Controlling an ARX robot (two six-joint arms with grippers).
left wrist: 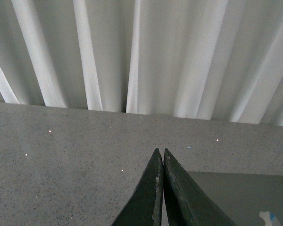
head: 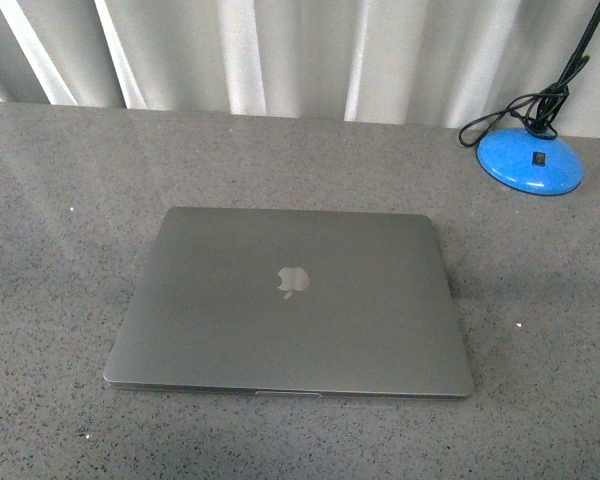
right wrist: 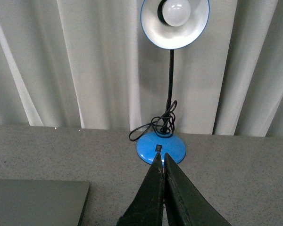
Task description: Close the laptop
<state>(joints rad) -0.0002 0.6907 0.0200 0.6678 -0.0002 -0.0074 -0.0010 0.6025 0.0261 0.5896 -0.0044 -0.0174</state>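
One laptop [head: 290,300] is lying shut at the centre of the front view, one pale apple logo [head: 293,282] showing on its lid. One desk lamp [right wrist: 172,70] is standing at the upper right of the front view: one blue base [head: 531,161], one black cord [head: 510,113], and, showing in the right wrist view, one bulb [right wrist: 175,11]. One grey table [head: 60,200] is bearing both. One white curtain [head: 280,50] is hanging along the top. Two grippers are showing, one per wrist view: left gripper [left wrist: 159,153], right gripper [right wrist: 161,156], each with fingertips pressed together.
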